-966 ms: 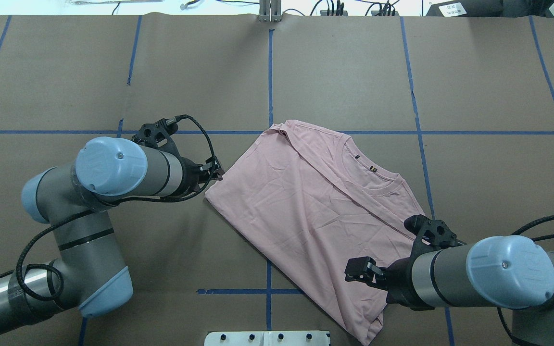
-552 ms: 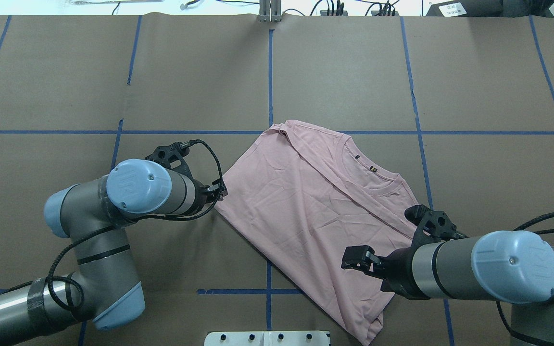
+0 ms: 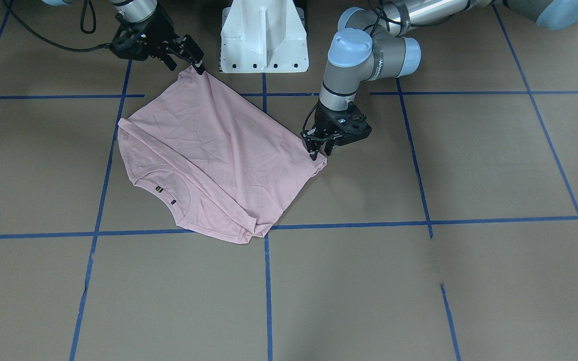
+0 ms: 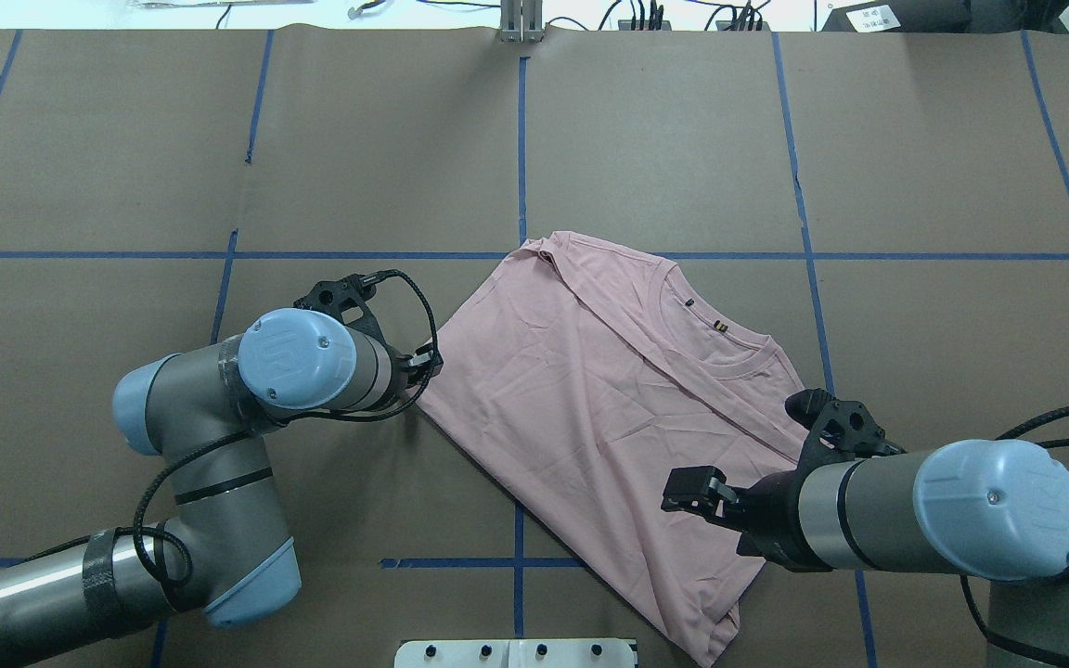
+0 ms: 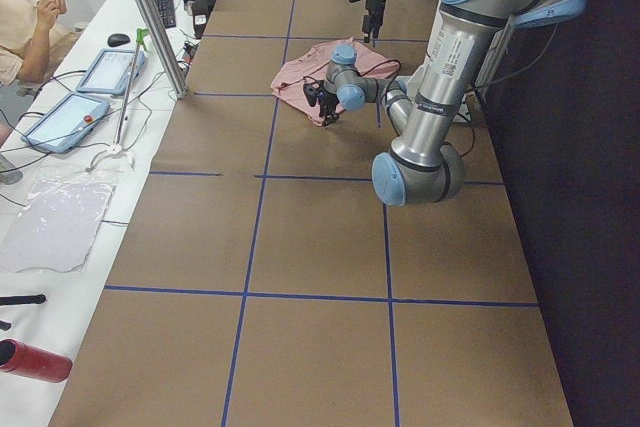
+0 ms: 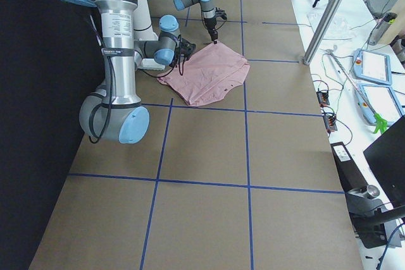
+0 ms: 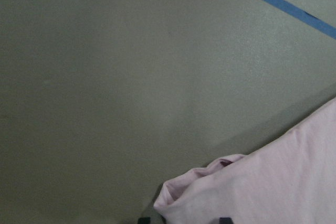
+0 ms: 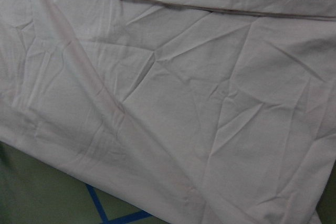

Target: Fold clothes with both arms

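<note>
The pale pink T-shirt [image 4: 590,371] lies flat and slanted on the brown table, plain side up, with its collar [image 4: 711,343] toward the far right. The print is hidden. My left gripper [image 4: 425,365] is closing on the shirt's left corner, low at the table. The front view [image 3: 316,150] shows this, and in the left wrist view the bunched corner [image 7: 184,192] sits between the fingers. My right gripper [image 4: 688,492] hovers open above the shirt's near-right part and holds nothing. It also shows in the front view [image 3: 184,64]. The right wrist view shows mostly wrinkled cloth [image 8: 168,103].
The white pedestal base [image 3: 264,45] stands at the near table edge by the shirt's near corner [image 4: 711,654]. Blue tape lines [image 4: 521,139] cross the table. A metal post [image 5: 150,17], tablets [image 5: 108,69] and an operator are at the far side.
My left arm has moved right and nearer, while the shirt has stayed in place. My right gripper has shifted slightly farther over the shirt.
</note>
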